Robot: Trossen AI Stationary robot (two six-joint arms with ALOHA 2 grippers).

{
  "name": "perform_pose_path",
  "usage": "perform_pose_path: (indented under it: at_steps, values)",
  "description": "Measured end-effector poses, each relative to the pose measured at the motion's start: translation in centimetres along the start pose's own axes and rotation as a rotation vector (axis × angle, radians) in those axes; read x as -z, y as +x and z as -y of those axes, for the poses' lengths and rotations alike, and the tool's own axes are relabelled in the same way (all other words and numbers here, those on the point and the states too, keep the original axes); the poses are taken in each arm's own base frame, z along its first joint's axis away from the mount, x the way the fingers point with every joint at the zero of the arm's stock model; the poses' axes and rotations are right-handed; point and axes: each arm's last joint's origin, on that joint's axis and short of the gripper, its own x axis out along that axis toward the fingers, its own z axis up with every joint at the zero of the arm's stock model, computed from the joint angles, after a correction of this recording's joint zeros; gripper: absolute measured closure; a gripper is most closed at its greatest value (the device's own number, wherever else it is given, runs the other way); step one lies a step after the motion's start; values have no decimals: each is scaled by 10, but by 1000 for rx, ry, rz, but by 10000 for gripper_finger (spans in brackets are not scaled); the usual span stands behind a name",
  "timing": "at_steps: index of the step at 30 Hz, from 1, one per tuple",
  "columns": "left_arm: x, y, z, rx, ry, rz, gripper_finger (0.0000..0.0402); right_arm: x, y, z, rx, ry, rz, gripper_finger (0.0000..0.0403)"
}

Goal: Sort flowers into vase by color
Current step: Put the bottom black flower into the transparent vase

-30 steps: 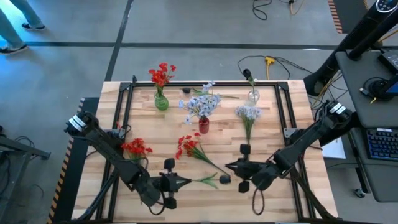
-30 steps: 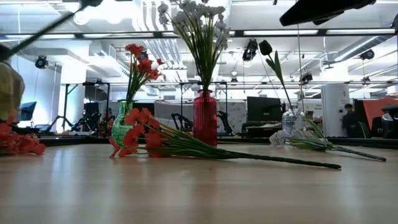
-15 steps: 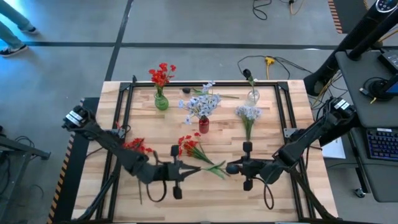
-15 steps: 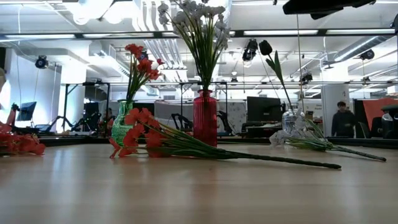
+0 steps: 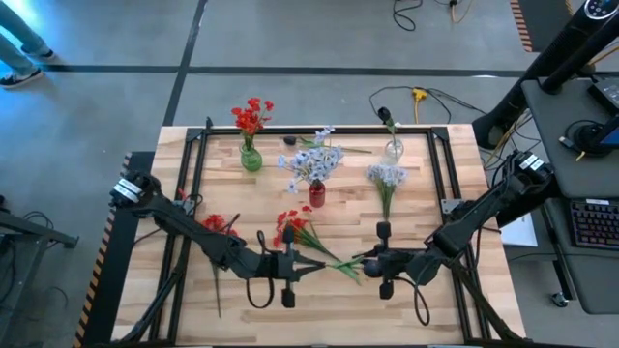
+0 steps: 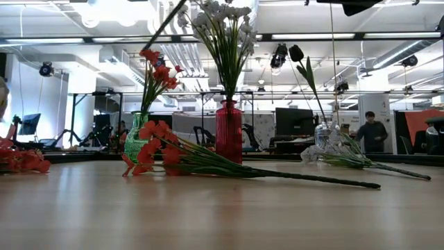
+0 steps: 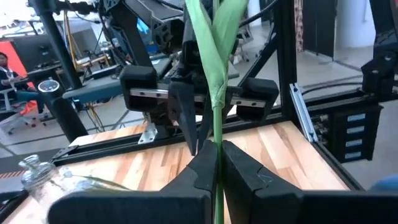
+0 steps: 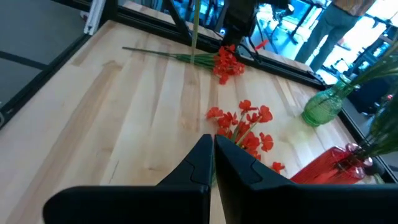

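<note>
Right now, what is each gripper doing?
Left gripper: shut on the thin green flower stem.
Right gripper: shut; whether it holds anything cannot be told.

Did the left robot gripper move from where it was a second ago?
Yes. In the high view the left gripper has slid rightward along the table's near edge, closer to the red vase and the right gripper.

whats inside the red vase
The red vase holds a bunch of pale blue-white flowers, their green stems rising from its neck in the low view. The stem ends inside are hidden by the red glass, so water cannot be told.
</note>
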Motion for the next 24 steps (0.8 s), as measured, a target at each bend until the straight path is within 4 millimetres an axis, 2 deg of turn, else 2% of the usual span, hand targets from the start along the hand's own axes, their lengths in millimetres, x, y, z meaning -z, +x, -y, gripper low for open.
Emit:
perform_pose_path:
  at_steps: [12, 24]
  values:
    - [35, 19, 7, 12, -39, 109, 401, -7, -1, -1, -18, -21, 57, 394]
    - [49, 30, 3, -2, -28, 122, 401, -22, -1, 2, -4, 20, 170, 393]
